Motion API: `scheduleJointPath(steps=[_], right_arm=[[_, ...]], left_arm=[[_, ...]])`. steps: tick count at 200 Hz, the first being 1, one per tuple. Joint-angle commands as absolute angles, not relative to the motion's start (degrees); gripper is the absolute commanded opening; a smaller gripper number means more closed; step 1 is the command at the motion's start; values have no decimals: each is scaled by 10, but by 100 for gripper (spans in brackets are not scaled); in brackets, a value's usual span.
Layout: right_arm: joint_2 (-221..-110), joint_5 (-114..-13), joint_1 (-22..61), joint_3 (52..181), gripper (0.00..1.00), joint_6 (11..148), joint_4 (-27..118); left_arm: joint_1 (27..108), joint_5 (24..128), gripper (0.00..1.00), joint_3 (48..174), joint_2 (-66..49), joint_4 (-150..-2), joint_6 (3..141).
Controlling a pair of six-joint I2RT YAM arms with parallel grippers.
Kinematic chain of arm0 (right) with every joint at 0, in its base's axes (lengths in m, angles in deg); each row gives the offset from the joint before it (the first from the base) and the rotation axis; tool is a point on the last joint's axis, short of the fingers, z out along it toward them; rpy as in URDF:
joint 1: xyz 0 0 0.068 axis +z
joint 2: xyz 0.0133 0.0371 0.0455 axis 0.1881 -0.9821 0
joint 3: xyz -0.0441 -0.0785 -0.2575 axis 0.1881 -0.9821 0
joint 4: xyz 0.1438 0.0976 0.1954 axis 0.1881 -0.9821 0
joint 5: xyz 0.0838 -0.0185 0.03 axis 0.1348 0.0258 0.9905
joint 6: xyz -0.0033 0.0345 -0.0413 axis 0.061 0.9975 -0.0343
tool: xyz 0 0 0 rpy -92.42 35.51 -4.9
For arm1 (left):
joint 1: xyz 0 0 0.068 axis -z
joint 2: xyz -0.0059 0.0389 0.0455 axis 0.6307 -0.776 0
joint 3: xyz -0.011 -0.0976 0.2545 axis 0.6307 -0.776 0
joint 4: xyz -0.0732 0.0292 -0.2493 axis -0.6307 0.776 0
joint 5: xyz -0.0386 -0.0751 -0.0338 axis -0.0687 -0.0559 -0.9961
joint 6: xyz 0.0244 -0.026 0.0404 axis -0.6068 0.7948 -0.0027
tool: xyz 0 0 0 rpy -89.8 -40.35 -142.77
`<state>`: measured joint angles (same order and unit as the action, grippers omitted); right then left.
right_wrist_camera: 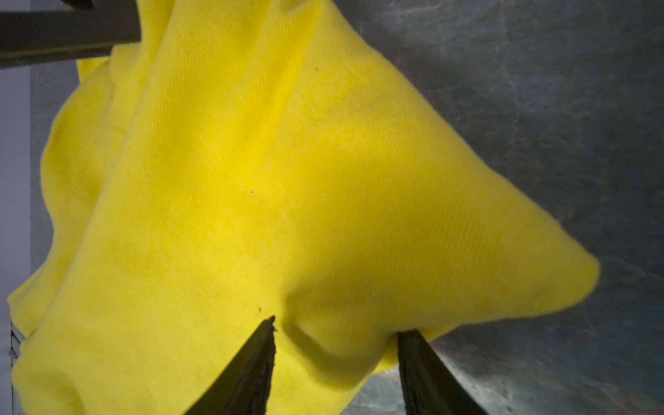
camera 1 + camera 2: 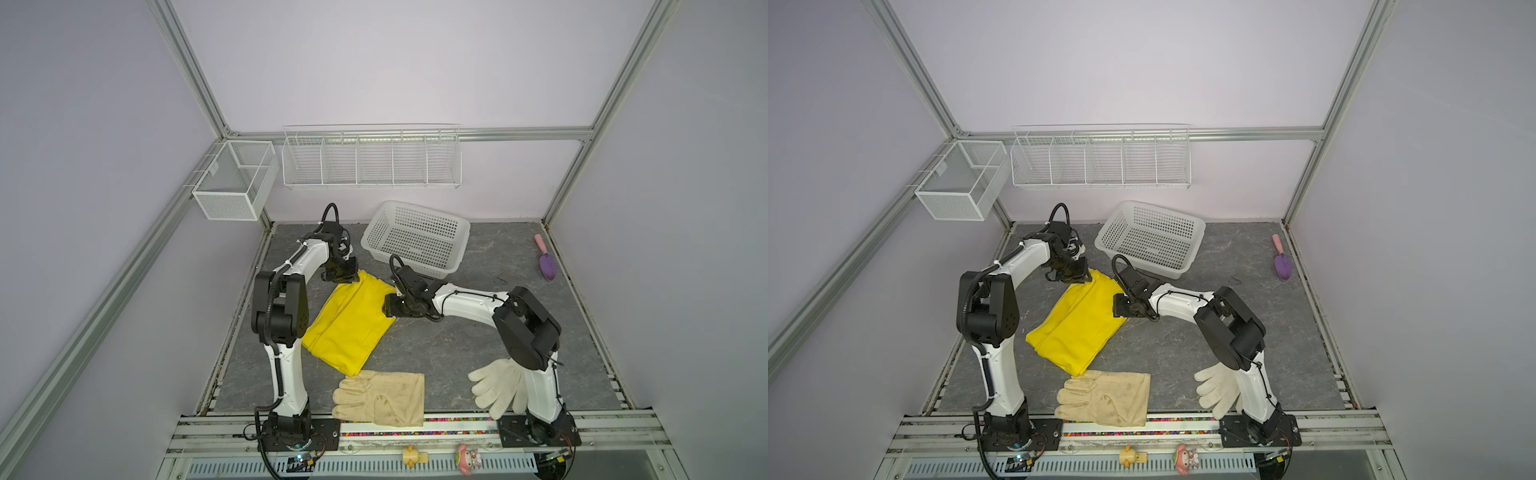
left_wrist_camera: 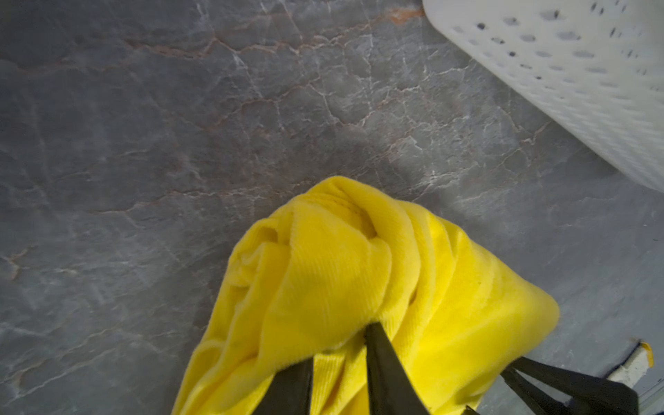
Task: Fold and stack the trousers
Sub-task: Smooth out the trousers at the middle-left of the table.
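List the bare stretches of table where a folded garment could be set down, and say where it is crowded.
Widest: right side, between basket, purple trowel and right arm. Smaller: centre, bordered by trousers, cream glove and white glove. Crowded: the far left around the trousers, and the front edge under the gloves.

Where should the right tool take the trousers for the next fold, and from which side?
Probably the far corner nearest the basket, approached from the robot's right, jaws straddling the edge. The trousers are bunched in loose folds at the far end, that corner juts free, and the left tool pinches the other far corner. The right tool sits open across it.
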<state>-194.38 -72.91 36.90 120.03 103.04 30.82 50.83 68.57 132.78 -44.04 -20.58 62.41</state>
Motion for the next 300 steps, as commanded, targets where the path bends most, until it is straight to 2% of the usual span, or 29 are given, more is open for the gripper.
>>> scheduleJointPath(steps=[1, 73, 98, 132, 139, 172, 202, 262, 288, 300], right_arm=[[-1955, -732, 364, 1210, 56, 1034, 315], [-1964, -733, 363, 1217, 57, 1025, 314], [-1968, -732, 362, 1218, 56, 1024, 311], [-1981, -745, 362, 1233, 56, 1027, 288], [-1983, -753, 362, 1235, 55, 1028, 282], [-1989, -782, 358, 1239, 48, 1027, 243], [-1991, -805, 353, 1230, 39, 1027, 216], [-1990, -801, 352, 1239, 34, 1004, 208], [-1958, -781, 352, 1239, 36, 977, 238], [-1940, -770, 355, 1235, 37, 965, 255]], left_arm=[[510, 637, 24, 1349, -434, -181, 621], [511, 632, 24, 1354, -432, -156, 617], [511, 645, 6, 1377, -434, -144, 611], [508, 666, 4, 1418, -448, -108, 594], [507, 674, 0, 1427, -451, -98, 590], [508, 727, 0, 1465, -459, -61, 575], [504, 829, 0, 1501, -484, -23, 561], [505, 929, 6, 1505, -508, -47, 571], [509, 923, 14, 1495, -511, -60, 562], [509, 917, 24, 1488, -502, -66, 563]])
